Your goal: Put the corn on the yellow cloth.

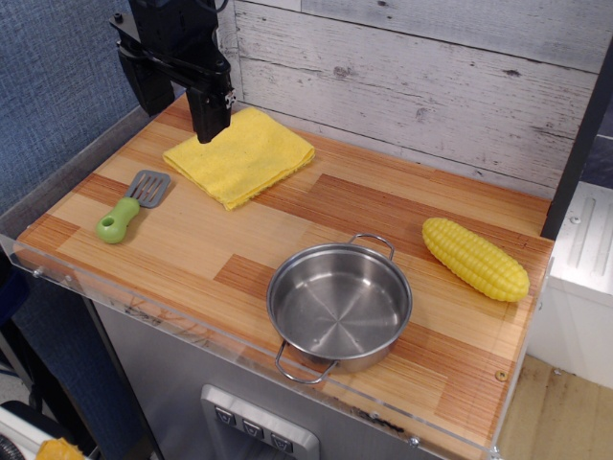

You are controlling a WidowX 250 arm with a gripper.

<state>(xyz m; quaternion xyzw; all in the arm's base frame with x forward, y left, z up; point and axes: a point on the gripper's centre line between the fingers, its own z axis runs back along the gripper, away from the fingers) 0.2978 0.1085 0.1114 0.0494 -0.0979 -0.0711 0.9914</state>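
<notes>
Your gripper [210,132] hangs over the far-left edge of the yellow cloth [240,154]; it is open, not clenched. The corn [475,258] lies far right, beside the pot [339,305].

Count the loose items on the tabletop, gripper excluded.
4. Yellow cloth back left, under the gripper; green-handled spatula left of it; steel pot front centre; corn at the right edge. Nothing looks hidden.
</notes>
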